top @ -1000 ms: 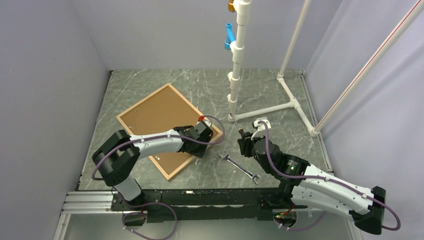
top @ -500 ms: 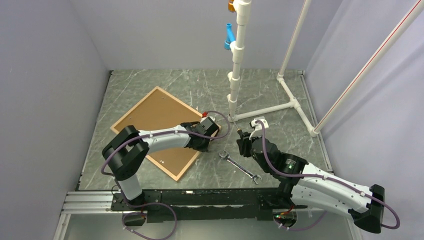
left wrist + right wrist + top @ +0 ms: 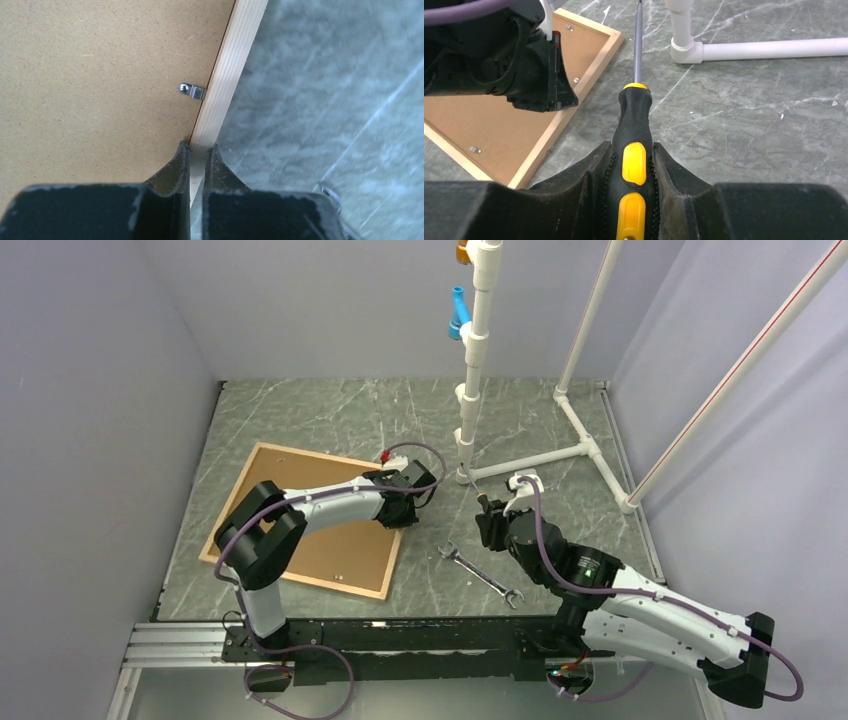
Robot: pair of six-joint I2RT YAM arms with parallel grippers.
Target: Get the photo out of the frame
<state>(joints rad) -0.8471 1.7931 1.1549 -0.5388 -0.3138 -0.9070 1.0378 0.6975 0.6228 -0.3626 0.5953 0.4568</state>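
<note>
- Top external view: frame lies back-up on the bench, left side, long axis left-right, slightly skewed.
- Closed left hand pinches its right rail.
- Half-open right hand clamps a screwdriver.

3 plain, pale lavender-grey walls close in a tabletop patterned like dark grey-green marble with white veins. The light is soft and even, and shadows are faint. Towards the back a white pipe stand rises from the surface, carrying a blue fitting with an orange fitting above it. A silver slotted rail runs along the near edge.
</note>
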